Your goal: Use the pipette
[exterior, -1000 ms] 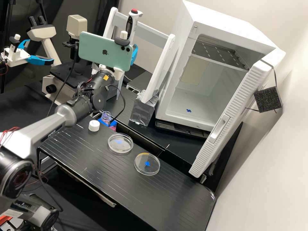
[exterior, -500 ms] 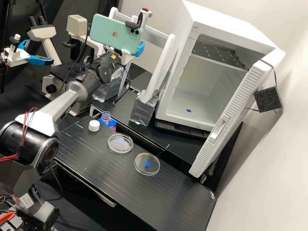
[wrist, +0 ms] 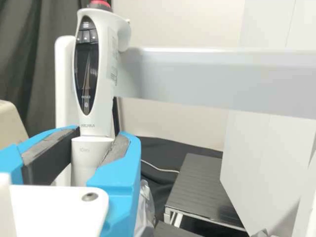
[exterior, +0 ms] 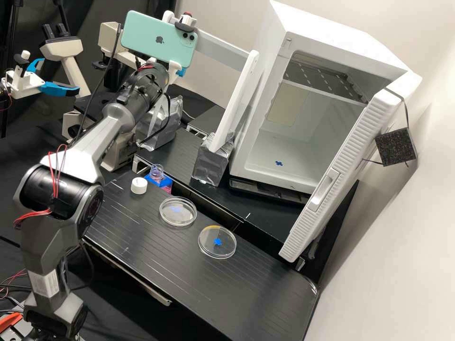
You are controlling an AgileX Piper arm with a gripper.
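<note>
One pipette (wrist: pixel 102 121) is gripped upright between the two fingers (exterior: pixel 181 72), just beside the crossbar (wrist: pixel 197 76) of one white rack. Two petri dishes (exterior: pixel 177 219) and one white cap (exterior: pixel 139 186) are supported by the black, grooved counter (exterior: pixel 246 293). One uncapped bottle (exterior: pixel 156 170) is seated in a blue holder (exterior: pixel 166 182) at its edge. The room is bounded by a pale wall (exterior: pixel 417 246) and dark curtain (wrist: pixel 32 49). One white cabinet (exterior: pixel 332 23) is left open behind.
</note>
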